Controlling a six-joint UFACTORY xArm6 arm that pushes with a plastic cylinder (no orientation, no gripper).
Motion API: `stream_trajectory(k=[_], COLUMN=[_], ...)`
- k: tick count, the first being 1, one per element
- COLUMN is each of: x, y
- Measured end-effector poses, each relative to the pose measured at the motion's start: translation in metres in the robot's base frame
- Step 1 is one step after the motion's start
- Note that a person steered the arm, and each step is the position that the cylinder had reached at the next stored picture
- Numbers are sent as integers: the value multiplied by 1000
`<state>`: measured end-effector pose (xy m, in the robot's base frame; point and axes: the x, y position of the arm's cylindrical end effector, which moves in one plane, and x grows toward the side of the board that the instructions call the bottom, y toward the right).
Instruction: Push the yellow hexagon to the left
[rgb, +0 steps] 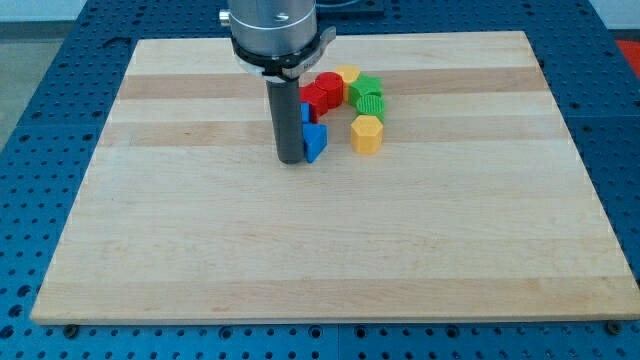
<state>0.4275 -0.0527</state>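
Observation:
The yellow hexagon (367, 133) stands on the wooden board (330, 240), right of centre in the upper half. My tip (292, 159) rests on the board to the hexagon's left, about 75 px away. A blue block (315, 142) sits between them, touching the rod's right side. A second blue block (306, 113) is partly hidden behind the rod.
A cluster lies above the hexagon: red blocks (323, 94), a yellow block (347, 75), and two green blocks (367, 86) (368, 105). The lower green block is just above the yellow hexagon. The board sits on a blue perforated table (40, 150).

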Motion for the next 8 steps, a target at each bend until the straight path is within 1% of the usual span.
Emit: stream_trajectory(k=[6, 7, 8], x=[5, 17, 17], y=[14, 27, 60])
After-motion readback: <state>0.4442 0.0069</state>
